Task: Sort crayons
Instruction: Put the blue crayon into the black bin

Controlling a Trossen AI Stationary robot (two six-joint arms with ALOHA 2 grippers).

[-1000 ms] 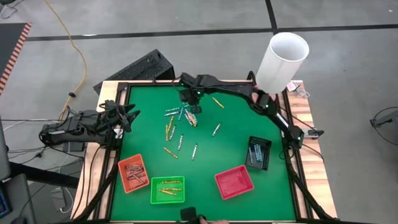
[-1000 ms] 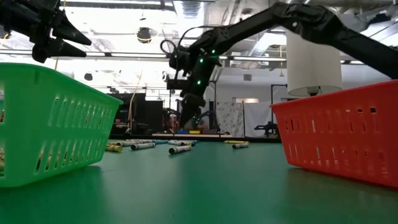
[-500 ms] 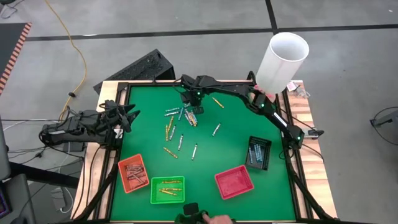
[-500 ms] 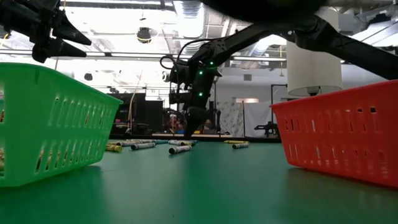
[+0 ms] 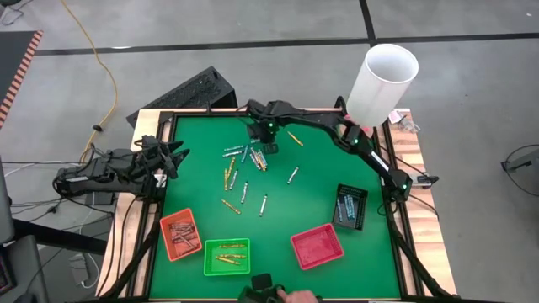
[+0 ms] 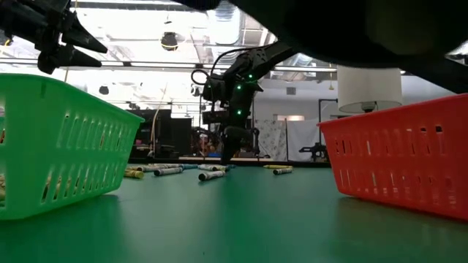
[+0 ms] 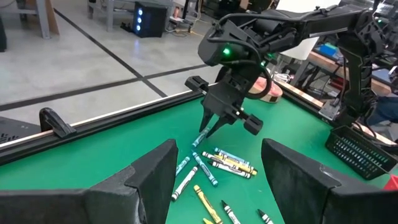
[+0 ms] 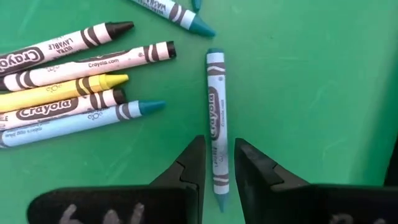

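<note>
One blue-grey crayon [image 8: 216, 124] now lies between the jaws of the right gripper [image 5: 268, 151], which has dropped over the last second from above the heap to worktop height at the far middle of the green worktop [image 5: 312, 202]. In the right wrist view the crayon runs lengthwise through the narrow gap, not yet clenched between the two fingers, its tip still on the green surface. The other loose crayons [image 5: 240, 168] lie scattered just beside it, near the worktop's centre. The left gripper [image 5: 173, 156] waits off the left edge with its jaws spread wide, holding nothing. Judging from this, a pick is in hand and the carry to a tray, perhaps the black tray [image 5: 350, 206], comes once the jaws have closed
</note>
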